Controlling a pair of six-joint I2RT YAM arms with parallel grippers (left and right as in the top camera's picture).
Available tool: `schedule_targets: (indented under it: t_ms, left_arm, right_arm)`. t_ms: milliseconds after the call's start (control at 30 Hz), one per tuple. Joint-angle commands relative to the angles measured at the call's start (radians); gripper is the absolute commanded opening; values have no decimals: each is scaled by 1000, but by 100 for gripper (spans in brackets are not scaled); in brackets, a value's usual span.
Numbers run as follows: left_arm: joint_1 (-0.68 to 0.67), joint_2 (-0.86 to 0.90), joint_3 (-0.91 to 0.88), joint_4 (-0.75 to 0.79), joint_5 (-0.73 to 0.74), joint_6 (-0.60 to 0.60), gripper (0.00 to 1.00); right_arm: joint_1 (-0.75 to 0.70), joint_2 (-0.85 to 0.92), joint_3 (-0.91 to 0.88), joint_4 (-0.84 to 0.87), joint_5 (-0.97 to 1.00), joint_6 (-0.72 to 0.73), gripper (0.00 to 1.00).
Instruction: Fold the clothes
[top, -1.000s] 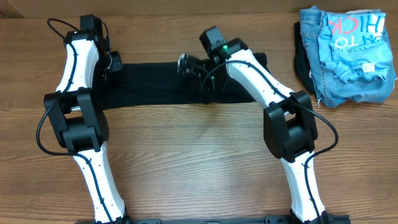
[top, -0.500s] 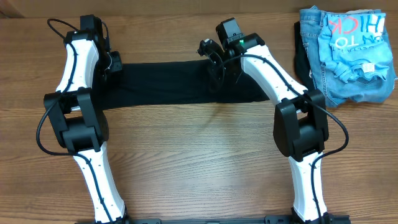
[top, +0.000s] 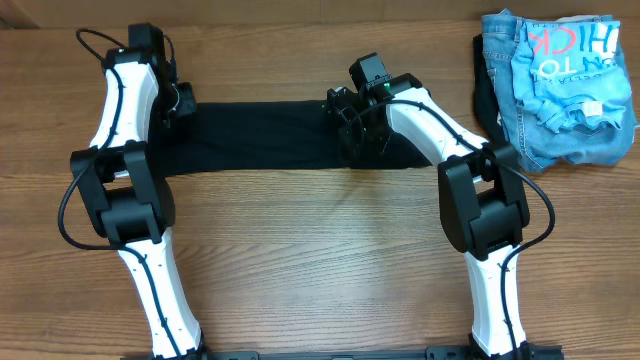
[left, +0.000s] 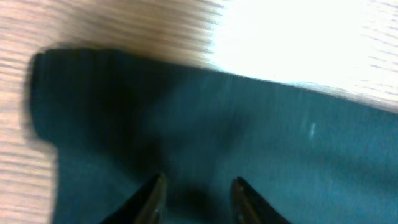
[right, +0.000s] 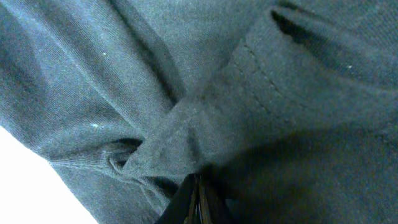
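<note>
Currently mid-fold on the black T-shirt (top: 260, 135), spread as a long dark band across the far part of the table (top: 320, 260), between the two arms. Grips a raised ridge of the cloth about a third of the way in from the band's right end with the right end effector (top: 352, 140), closed tight on the pinch, a stitched hem just beside it in the right wrist view. Rests the left end effector (top: 182, 105) at the band's left end, fingers (left: 152, 198) part way apart over the fabric; cannot tell about any cloth caught between them. Looks, by this layout, like the step of carrying the right end over toward the left to halve the band. Calls next for lifting the pinched ridge clear of the table, drawing it leftward along the band without dragging the lower layer, and holding the left end down for square edges. Needs care with the soft fabric, likely to sag and bunch under a single pinch. Leaves alone the heap of jeans and light blue shirt (top: 560, 85) at the far right corner, well apart from the fold.
</note>
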Motion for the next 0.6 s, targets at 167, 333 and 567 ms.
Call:
schedule_targets:
  t_ms: [167,333,567]
  left_arm:
    - [138,-12,247,-249,109,132,84]
    - [179,-2,4,-156,191,330,77]
    - [171,0,-204,53,174,343,77]
  right_arm:
    - [-11,-5,145,-59,26,73,8]
    - [-16,-5,145,-55,26,72,11]
    - [-16,-5,145,-51,-3,73,19]
